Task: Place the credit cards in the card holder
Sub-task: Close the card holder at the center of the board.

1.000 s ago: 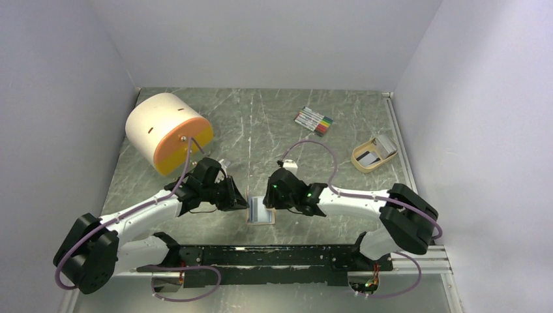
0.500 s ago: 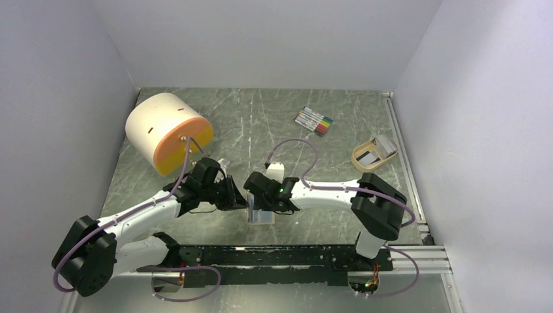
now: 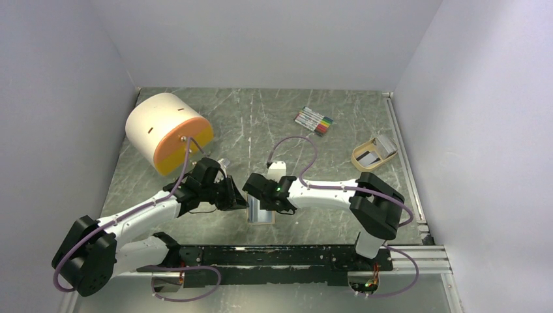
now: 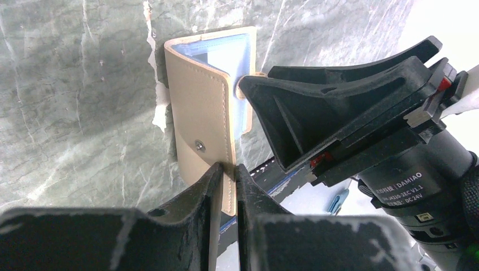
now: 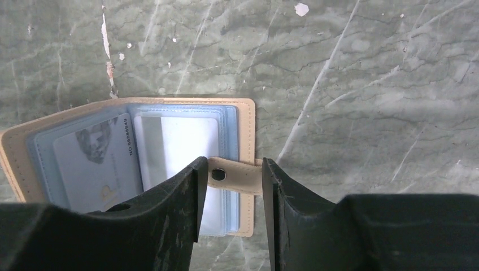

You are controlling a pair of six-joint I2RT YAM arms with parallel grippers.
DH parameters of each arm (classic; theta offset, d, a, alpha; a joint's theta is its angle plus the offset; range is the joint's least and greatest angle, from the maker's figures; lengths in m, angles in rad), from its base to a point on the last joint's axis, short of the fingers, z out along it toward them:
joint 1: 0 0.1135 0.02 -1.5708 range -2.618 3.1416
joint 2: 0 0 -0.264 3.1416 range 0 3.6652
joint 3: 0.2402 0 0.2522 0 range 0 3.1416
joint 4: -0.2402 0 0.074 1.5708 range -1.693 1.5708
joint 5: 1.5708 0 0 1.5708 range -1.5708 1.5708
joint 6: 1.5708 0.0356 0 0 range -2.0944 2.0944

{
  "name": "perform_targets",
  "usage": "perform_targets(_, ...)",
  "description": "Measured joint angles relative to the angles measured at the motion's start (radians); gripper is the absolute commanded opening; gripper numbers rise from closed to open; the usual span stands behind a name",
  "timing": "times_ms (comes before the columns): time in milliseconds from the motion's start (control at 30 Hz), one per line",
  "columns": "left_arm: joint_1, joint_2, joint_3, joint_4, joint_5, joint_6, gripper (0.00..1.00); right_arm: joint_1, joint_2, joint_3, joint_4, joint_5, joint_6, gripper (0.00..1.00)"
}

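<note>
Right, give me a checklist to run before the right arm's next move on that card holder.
1. Left gripper clamped on the card holder cover: ok.
2. Holder open, sleeves exposed: ok.
3. Right gripper open: ok, jaws astride the snap tab.
4. Right gripper carrying a card: not ok, it is empty.
5. Seated card fully in its sleeve: cannot tell, a finger hides its lower edge.
6. Credit cards waiting in the tray: ok.

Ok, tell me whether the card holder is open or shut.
Open: the card holder is spread, clear blue sleeves showing, one holding a card, snap tab unfastened.
</note>
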Motion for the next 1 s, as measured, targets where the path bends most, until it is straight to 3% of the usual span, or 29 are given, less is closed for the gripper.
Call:
perform_targets(600, 0.000, -0.033, -0.021, 0.001, -0.008, -0.008, 0.19, 0.047, -0.015, 0.033, -0.007, 0.009, -0.030, 0.41)
perform_targets(900, -0.001, -0.041, -0.022, 0.000, -0.015, -0.011, 0.19, 0.050, 0.063, 0.047, -0.002, 0.013, -0.048, 0.41)
perform_targets(1000, -0.002, -0.041, -0.022, 0.000, -0.016, -0.013, 0.19, 0.051, 0.072, 0.053, 0.002, 0.024, -0.048, 0.34)
